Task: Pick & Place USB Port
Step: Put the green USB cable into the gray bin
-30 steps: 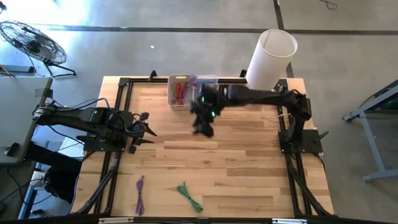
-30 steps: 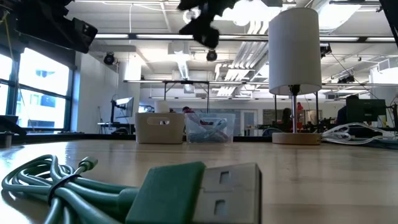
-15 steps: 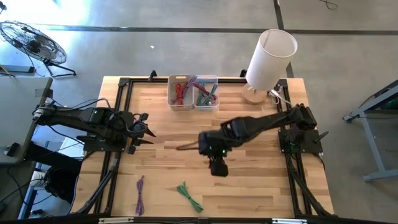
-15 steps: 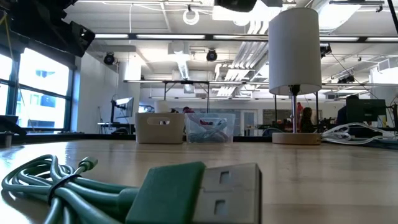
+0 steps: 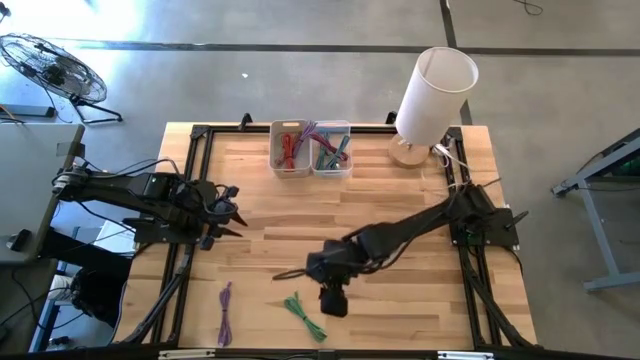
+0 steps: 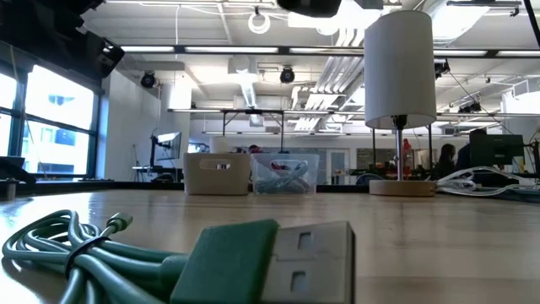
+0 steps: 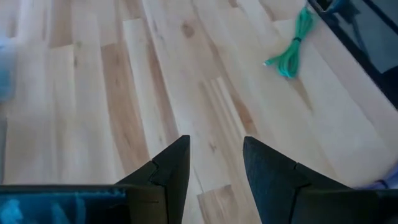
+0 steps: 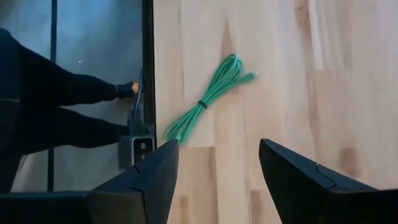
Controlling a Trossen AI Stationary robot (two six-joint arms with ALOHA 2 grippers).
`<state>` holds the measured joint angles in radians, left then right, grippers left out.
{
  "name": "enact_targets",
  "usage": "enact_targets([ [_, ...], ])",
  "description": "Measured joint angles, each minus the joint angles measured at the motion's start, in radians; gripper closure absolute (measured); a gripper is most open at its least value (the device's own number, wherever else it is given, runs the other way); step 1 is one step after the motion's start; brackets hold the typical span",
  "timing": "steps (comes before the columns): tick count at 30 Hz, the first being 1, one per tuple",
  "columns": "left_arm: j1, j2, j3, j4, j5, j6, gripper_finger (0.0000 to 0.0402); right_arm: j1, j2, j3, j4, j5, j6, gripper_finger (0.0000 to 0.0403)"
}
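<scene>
While poised above the near-centre of the wooden table [image 5: 400, 290]: right gripper [image 5: 333, 300], fingers spread wide, nothing between them; arm stretched from its base at the table's right edge.

Directly below and ahead of that gripper in the right wrist view: green USB cable [image 8: 206, 99], coiled and bound with a tie at its middle, lying flat on the wood, close to the table's black frame rail [image 8: 148, 68]. Same cable in the high view [image 5: 304, 316], near the front edge, just beside the right gripper but apart from it. Same cable in the low view [image 6: 93, 249], large in the foreground, green USB plug [image 6: 274, 257] facing the camera. Also visible from the left wrist [image 7: 293, 45], well away.

At the left side of the table, raised and idle: left gripper [image 5: 222, 211], fingers [image 7: 171, 168] parted with bare wood showing between, empty.

Left of the green cable, near the front edge: purple cable [image 5: 225, 312], bundled, lying lengthwise.

At the far edge, centre: two small bins side by side, touching. Left bin [image 5: 290, 149] with red cables; right bin [image 5: 331, 149] with mixed-colour cables. Both seen from table height as a beige box [image 6: 218, 173] and a clear box [image 6: 285, 173].

At the far right corner: white lamp [image 5: 434, 90] on a round wooden base [image 6: 402, 187].
</scene>
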<state>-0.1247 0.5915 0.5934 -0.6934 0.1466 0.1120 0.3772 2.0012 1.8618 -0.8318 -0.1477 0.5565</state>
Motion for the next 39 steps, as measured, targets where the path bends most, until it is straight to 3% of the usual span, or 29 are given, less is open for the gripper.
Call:
enact_targets([
  [12, 0.000, 0.000, 0.000, -0.034, 0.035, 0.012, 0.0255, 0.075, 0.178, 0.000, 0.198, 0.008, 0.148, 0.0187],
  [17, 0.000, 0.000, 0.000, -0.049, 0.036, 0.014, 0.0255, 0.112, 0.230, 0.000, 0.286, -0.035, 0.217, 0.0188],
  [30, 0.000, 0.000, 0.000, -0.069, 0.023, 0.014, 0.0255, 0.127, 0.266, 0.000, 0.268, -0.024, 0.225, 0.0194],
  [39, 0.000, 0.000, 0.000, -0.074, 0.020, 0.014, 0.0255, 0.105, 0.316, 0.000, 0.271, -0.122, 0.210, 0.0222],
])
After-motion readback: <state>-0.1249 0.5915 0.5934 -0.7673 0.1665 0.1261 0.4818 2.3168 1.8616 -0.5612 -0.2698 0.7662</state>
